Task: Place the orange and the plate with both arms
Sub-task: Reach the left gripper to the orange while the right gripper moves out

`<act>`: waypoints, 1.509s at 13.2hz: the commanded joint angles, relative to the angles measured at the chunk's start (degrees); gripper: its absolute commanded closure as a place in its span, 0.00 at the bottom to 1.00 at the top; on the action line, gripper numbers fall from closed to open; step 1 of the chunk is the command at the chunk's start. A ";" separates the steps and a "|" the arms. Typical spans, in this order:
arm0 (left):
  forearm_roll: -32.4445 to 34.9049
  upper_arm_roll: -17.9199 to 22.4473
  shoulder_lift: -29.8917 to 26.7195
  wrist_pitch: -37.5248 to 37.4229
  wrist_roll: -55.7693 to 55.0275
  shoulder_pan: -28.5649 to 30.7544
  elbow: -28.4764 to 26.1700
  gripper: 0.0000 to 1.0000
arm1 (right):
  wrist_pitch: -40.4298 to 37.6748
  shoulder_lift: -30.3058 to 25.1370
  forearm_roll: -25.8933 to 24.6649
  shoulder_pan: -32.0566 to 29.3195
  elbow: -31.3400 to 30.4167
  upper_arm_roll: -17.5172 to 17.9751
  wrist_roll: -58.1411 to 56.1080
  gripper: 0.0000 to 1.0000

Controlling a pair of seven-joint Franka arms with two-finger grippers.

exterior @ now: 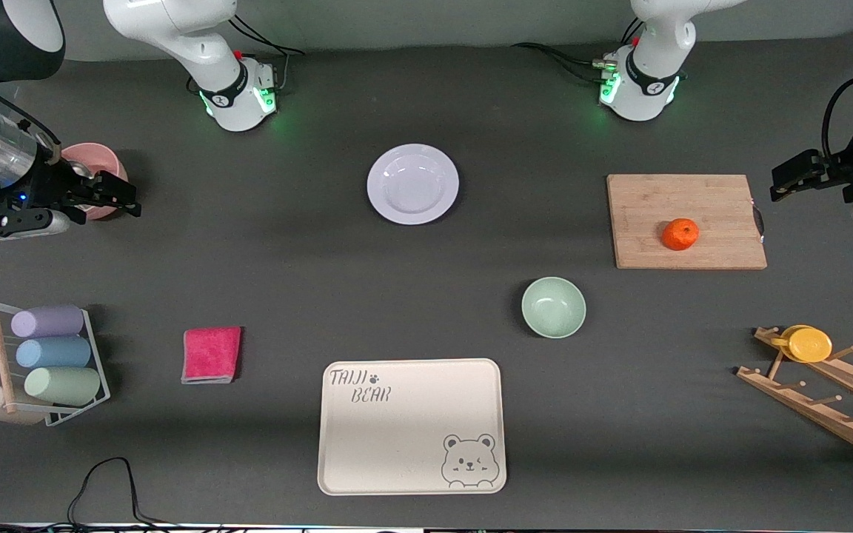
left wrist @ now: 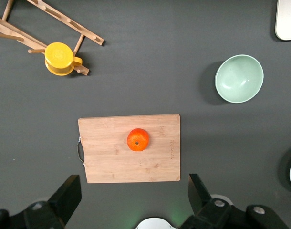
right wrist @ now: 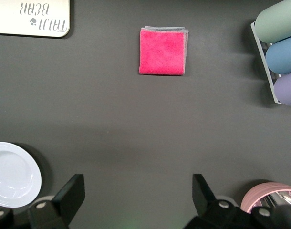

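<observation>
Orange-coloured: one orange (exterior: pixel 680 234) on board (exterior: pixel 686 220); one plate (exterior: pixel 412 183); left gripper (exterior: pixel 793 178), right gripper (exterior: pixel 112 194) wide, empty.

**Both arms parked up high, end effectors wide open**

So the left arm comes off its base and swings out toward its own end of the bench, with the left end effector (exterior: pixel 793 176) hanging in the air, fingers (left wrist: pixel 65 196) spread far apart and nothing between them. The right arm mirrors it at its end, right end effector (exterior: pixel 112 194) up too, fingers (right wrist: pixel 71 193) wide and gripping nothing. Both wrists point straight down.
</observation>
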 commanded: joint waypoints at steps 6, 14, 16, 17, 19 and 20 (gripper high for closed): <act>1.02 0.24 1.09 -1.42 0.61 -0.24 0.86 0.00 | -0.83 0.27 0.55 0.39 0.91 -0.18 -0.66 0.00; 1.02 0.59 1.27 7.59 -0.45 0.55 -17.30 0.00 | -1.10 0.19 1.25 0.39 1.00 -0.09 -0.05 0.00; 0.85 0.77 -1.00 15.41 -0.45 1.69 -25.56 0.00 | -1.10 0.19 1.25 0.39 1.00 -0.09 0.04 0.00; 0.76 0.77 -2.41 18.76 -0.45 2.31 -28.99 0.00 | -1.10 0.19 1.34 0.56 1.00 -0.09 0.04 0.00; 0.41 0.77 -3.91 21.94 -0.53 2.40 -33.05 0.00 | -1.10 0.19 1.26 1.53 1.17 -0.09 0.04 0.00; 0.32 0.77 -4.18 23.78 -0.53 2.40 -34.72 0.00 | -1.18 0.10 1.25 1.62 1.09 -0.09 0.04 0.00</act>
